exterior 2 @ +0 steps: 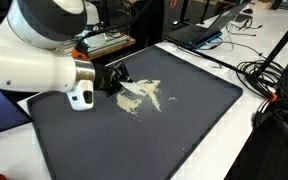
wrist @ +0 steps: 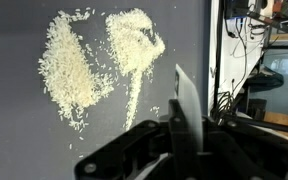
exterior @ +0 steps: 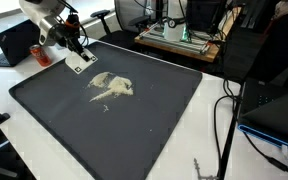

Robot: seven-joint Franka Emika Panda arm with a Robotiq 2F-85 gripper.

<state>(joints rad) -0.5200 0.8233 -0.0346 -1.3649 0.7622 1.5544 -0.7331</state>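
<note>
One white surface (exterior: 212,125) fills both exterior views, and most of it is covered by a big dark mat (exterior: 154,130). The robot's pale arm (exterior 2: 39,50) comes in at the upper left of both exterior views. At its end the black tool (exterior 2: 112,78) hangs low over the mat's upper left part. Its jaws are closed tight, and in the wrist view they appear to pinch a thin pale blade (wrist: 184,100) that stands up from the bottom centre of the frame. A spill of rice grains (exterior: 112,87) lies just right of the tool, near the middle of the mat. In the wrist view it splits into a broad left patch (wrist: 69,75) and a denser right patch (wrist: 134,45), with a bare strip of mat between them. A narrow trail (wrist: 134,100) runs down from the right patch. As things lie, the grains are partly bunched but not in a single heap. Loose grains (wrist: 79,125) are scattered below the left patch. The blade sits beside the spill, to the lower right of it in the wrist view, and touches no grain that I can see.
</note>
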